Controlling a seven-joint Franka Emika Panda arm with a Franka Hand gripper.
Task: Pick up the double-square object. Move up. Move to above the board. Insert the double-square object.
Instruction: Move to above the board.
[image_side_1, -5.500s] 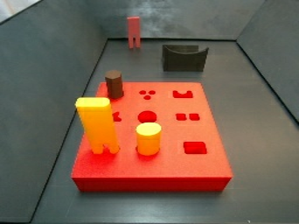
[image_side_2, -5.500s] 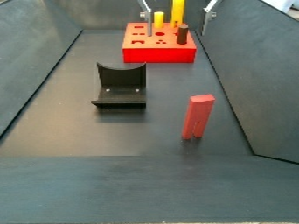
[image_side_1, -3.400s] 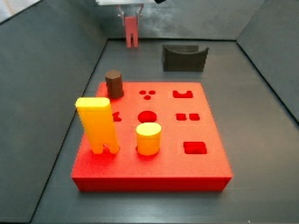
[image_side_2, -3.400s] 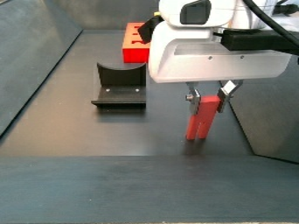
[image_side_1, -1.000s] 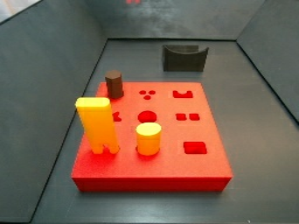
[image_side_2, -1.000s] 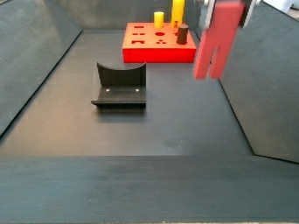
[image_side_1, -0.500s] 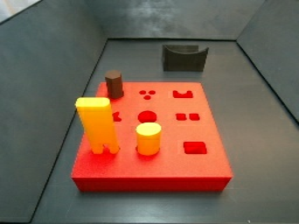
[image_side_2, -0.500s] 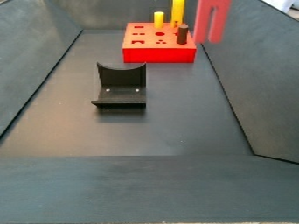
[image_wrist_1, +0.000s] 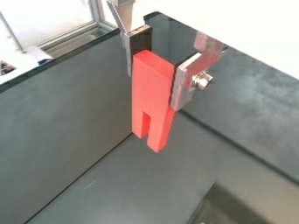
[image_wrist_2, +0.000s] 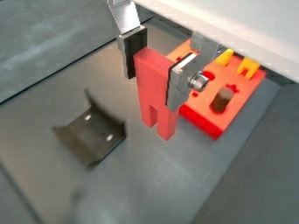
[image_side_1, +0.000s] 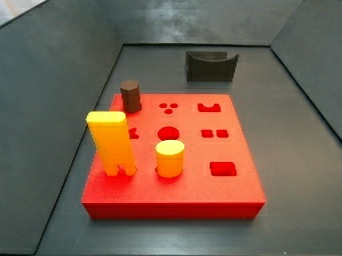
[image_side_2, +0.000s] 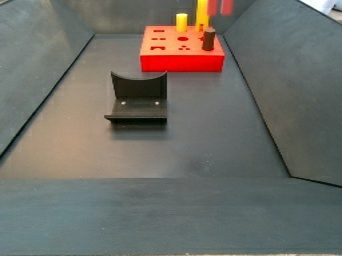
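Observation:
My gripper (image_wrist_1: 156, 77) is shut on the double-square object (image_wrist_1: 152, 105), a tall salmon-pink block with two square legs hanging down. Both wrist views show it held between the silver fingers (image_wrist_2: 180, 83), high above the dark floor; the gripper (image_wrist_2: 158, 74) grips its upper part. The board (image_wrist_2: 218, 109), a bright-red slab with holes, lies beyond the block in a wrist view. It shows in both side views (image_side_1: 201, 150) (image_side_2: 181, 52). The gripper is out of both side views; only a reddish sliver (image_side_2: 225, 5) shows at one frame edge.
On the board stand a yellow-orange two-legged block (image_side_1: 110, 143), a yellow cylinder (image_side_1: 170, 158) and a dark brown cylinder (image_side_1: 131, 96). The dark fixture (image_side_2: 138, 97) stands on the floor between the pick-up spot and the board, also seen below the gripper (image_wrist_2: 91, 137). Grey walls enclose the floor.
The block stood on the floor, was taken hold of and has been lifted. Over the last second it rose and moved toward the board, almost leaving the side view.

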